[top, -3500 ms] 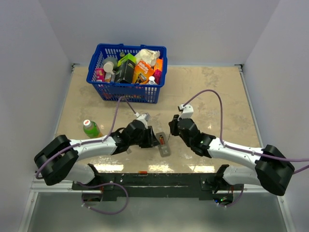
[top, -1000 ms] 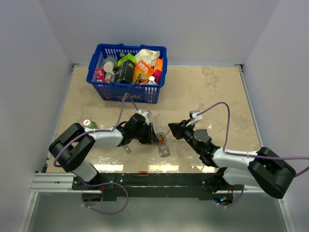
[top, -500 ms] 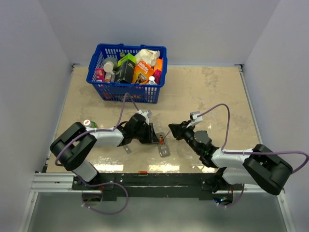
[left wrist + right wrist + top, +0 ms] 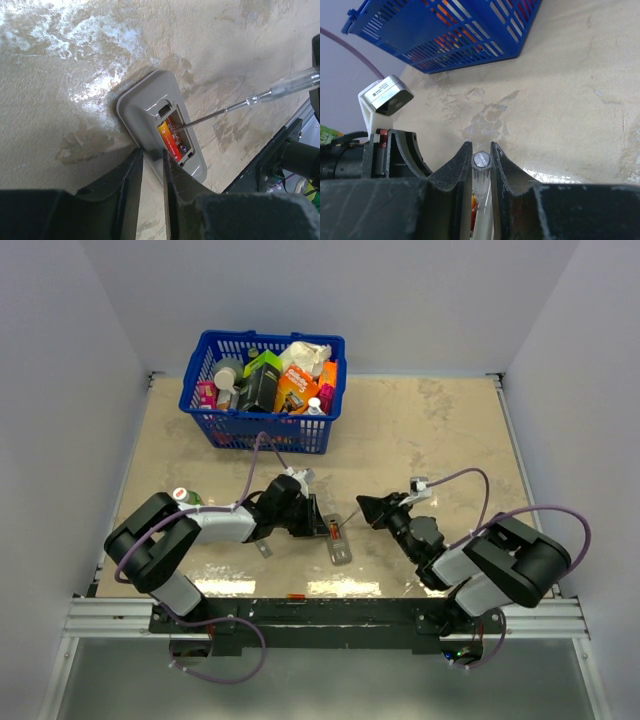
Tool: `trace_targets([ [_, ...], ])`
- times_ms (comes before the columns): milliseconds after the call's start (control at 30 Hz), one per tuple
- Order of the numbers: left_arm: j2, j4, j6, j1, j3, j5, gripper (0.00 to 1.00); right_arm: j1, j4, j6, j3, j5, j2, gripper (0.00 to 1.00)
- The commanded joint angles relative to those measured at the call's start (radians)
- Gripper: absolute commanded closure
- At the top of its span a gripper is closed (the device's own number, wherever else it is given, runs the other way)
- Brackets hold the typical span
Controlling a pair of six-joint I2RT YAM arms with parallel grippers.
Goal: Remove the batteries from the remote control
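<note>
Orange battery [image 4: 169, 141] sits in remote control [image 4: 150, 97], back open: you have none out yet. Left claw [image 4: 152, 157] pinches its edge; right claw [image 4: 481, 150] clamped on screwdriver [image 4: 240, 102].

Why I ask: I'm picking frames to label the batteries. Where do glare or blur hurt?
Left wrist: batteries and remote control sharp, glare whitening the table beside them. Right wrist: close-up tool looks soft. Top external: bright reflections along the table's near edge; batteries tiny.
</note>
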Motion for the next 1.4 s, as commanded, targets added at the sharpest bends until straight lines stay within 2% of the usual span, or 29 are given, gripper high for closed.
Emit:
trace_targets([
  [0, 0.025, 0.073, -0.014, 0.005, -0.010, 0.007, 0.73, -0.038, 0.218, 0.073, -0.070, -0.070, 0.139, 1.00],
  [233, 0.028, 0.057, -0.008, 0.005, -0.004, 0.004, 0.74, -0.122, 0.501, 0.135, -0.113, -0.172, 0.378, 1.00],
  [400, 0.011, 0.024, 0.006, 0.005, -0.003, -0.011, 0.74, -0.145, 0.499, 0.146, -0.099, -0.199, 0.401, 1.00],
  [700, -0.003, 0.016, 0.008, 0.005, -0.018, -0.028, 0.74, -0.180, 0.477, 0.163, -0.112, -0.238, 0.322, 1.00],
  [967, -0.024, 0.025, 0.012, 0.005, -0.027, -0.036, 0.71, -0.185, 0.289, 0.133, -0.090, -0.283, 0.158, 1.00],
  [1133, -0.027, 0.011, 0.011, 0.005, -0.027, -0.036, 0.71, -0.185, 0.025, 0.103, -0.017, -0.282, -0.010, 1.00],
  [1367, -0.038, 0.022, 0.006, 0.005, -0.041, -0.029, 0.71, -0.183, -0.135, 0.058, 0.037, -0.311, -0.143, 1.00],
])
